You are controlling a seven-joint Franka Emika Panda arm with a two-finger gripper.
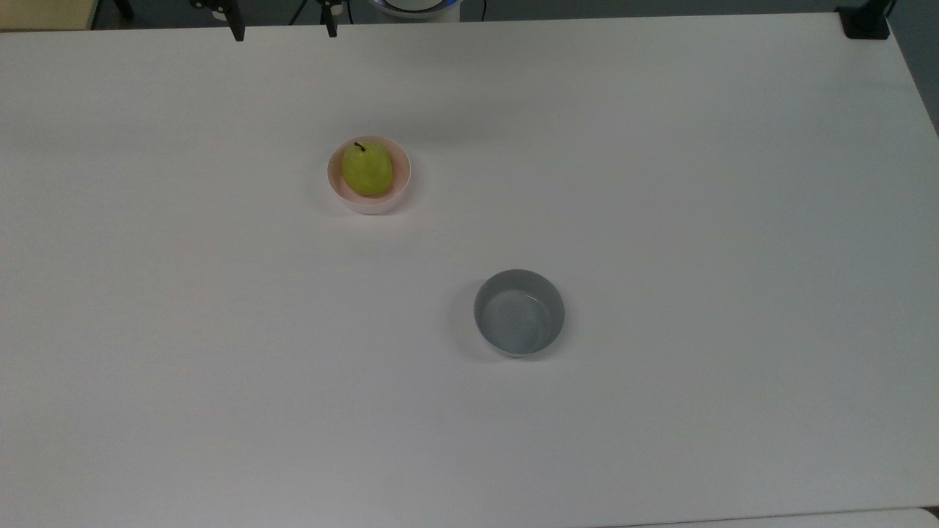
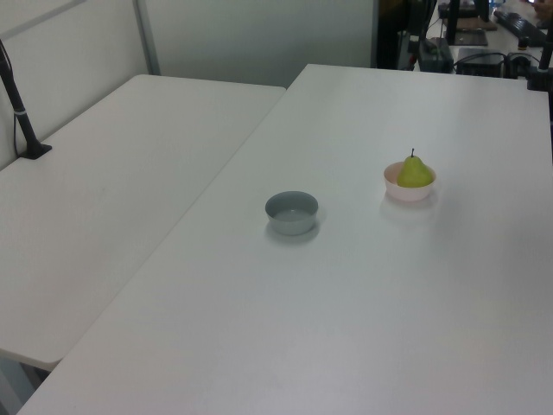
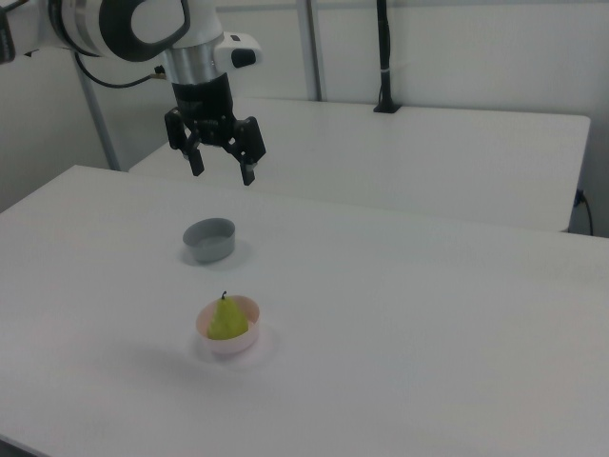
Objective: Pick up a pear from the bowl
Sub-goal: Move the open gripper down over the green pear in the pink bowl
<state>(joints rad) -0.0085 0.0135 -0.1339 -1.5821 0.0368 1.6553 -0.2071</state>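
A yellow-green pear [image 1: 367, 170] with its dark stem sat in the pink bowl [image 1: 369, 203], hiding its floor; the gripper [image 3: 221, 171] hung with jaws open.

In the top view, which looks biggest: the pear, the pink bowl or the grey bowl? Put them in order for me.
1. Grey bowl, largest.
2. Pink bowl, a little smaller, though it may lie farther from the camera, so this ranking is unsure.
3. Pear, smallest; it sits inside the pink bowl.

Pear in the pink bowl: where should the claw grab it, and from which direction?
Come straight down from above and close on the pear across its wide lower body, just above the pink bowl rim. It stands stem-up, and the rim blocks a side approach. The claw is open, likely wide enough.
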